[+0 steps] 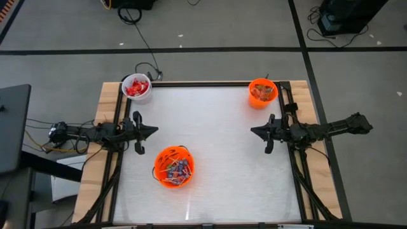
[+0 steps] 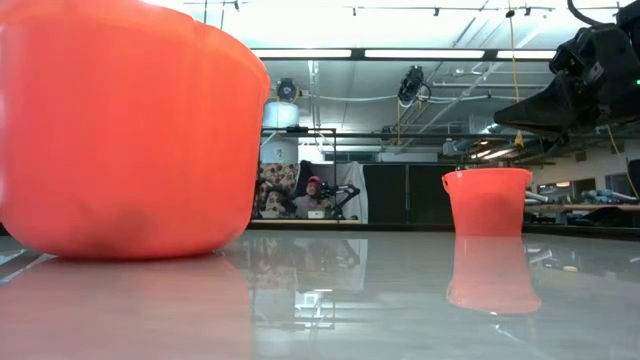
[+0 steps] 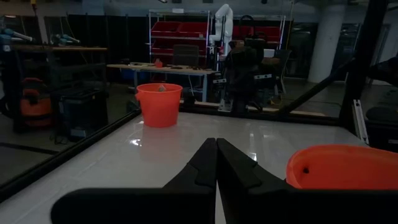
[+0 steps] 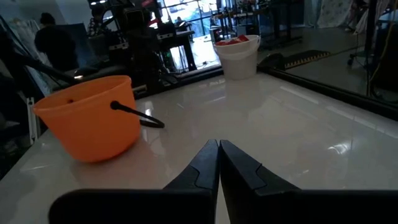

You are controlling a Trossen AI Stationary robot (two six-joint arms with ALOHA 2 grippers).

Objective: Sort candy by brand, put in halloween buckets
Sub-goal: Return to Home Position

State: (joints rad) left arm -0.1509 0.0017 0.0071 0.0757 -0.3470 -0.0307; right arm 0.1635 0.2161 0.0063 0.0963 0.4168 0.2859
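Both pairs of jaws are pressed together with nothing between them. The left gripper [image 1: 153, 131] hangs over the left edge of the table [image 1: 210, 127], pointing inward. The right gripper [image 1: 254, 131] mirrors it over the right edge. Each wrist view shows its own two dark fingers meeting in a closed point.

The candy sits inside the three halloween buckets:
- The white bucket [image 1: 141, 99] stands at the far left corner and holds red packets [image 1: 135, 88].
- The small orange bucket [image 1: 257, 104] stands at the far right corner. Its contents are too small to identify.
- The larger orange bucket [image 1: 156, 166] stands near, left of centre, with a heap of blue and pink wrapped pieces [image 1: 175, 169].

No loose sweets show on the table top, so the sorting looks finished. Only parking the arms seems to remain.

To do this step well, each arm should draw straight back toward its own side, wrist raised and jaws kept closed. The left arm needs care because the larger orange bucket is near its gripper, on the near side. A dip or swing that way could knock it. The right arm has the small orange bucket on its far side, about as close to the gripper. Both arms should end level and matched.
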